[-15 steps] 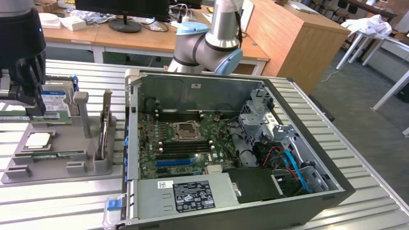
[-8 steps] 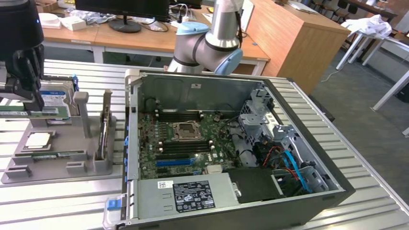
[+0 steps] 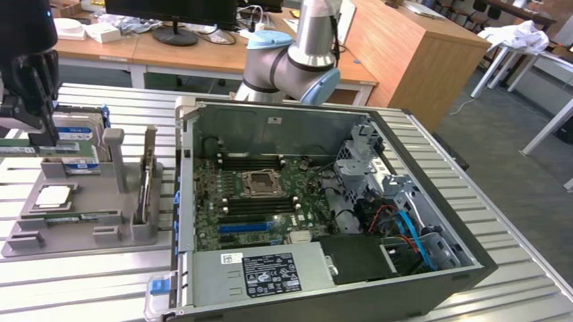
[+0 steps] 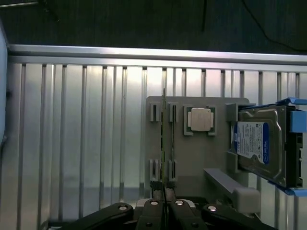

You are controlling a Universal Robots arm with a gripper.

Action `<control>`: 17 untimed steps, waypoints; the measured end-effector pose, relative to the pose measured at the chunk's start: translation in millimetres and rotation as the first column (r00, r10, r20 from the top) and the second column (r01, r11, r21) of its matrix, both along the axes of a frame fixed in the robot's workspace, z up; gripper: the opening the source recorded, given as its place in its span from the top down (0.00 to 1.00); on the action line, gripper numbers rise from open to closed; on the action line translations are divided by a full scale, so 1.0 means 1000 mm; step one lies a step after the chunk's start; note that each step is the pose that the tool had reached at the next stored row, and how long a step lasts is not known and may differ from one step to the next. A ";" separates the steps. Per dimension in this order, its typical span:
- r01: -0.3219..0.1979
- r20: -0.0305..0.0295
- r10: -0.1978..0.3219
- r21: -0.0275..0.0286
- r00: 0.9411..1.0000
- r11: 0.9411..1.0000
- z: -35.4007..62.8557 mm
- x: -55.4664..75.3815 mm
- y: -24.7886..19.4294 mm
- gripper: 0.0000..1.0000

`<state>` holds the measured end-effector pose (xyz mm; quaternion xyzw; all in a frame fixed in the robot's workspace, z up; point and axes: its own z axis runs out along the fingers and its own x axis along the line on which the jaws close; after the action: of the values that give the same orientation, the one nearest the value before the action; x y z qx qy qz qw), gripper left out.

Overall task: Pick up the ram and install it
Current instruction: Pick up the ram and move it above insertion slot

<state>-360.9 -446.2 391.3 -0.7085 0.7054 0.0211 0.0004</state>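
Ram (image 4: 164,139), a long, narrow green circuit-board stick: presented edge-on in the wrist view, so it reads as a thin line with faint green-gold flecks; chips and any label cannot be made out. Black two-finger gripper (image 4: 164,191): jaws drawn together, clamped around the middle of the ram. Position: over the grey moulded fixture tray (image 4: 192,158), in line between its two pairs of slotted rests, just beside the small square silver processor chip (image 4: 200,119); whether it sits in a rest or hangs clear cannot be judged. Blue-and-white labelled hard drive (image 4: 254,143): partly cut off by the frame edge. Exterior view: gripper (image 3: 37,137) partly cropped at the exterior view's left; open desktop computer case (image 3: 268,127) stands well apart.
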 end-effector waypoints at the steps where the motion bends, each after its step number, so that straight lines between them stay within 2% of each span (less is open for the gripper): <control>1: 0.000 0.000 0.000 0.000 1.000 1.000 0.0017 0.000 0.0000 0.89; 11: 0.000 0.000 0.000 0.000 1.000 1.000 0.0183 0.000 0.0000 0.89; 17: 0.000 0.000 0.000 0.000 1.000 1.000 0.0189 0.000 0.0000 0.89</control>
<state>-360.6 -446.2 410.2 -0.7085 0.7054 0.0211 0.0004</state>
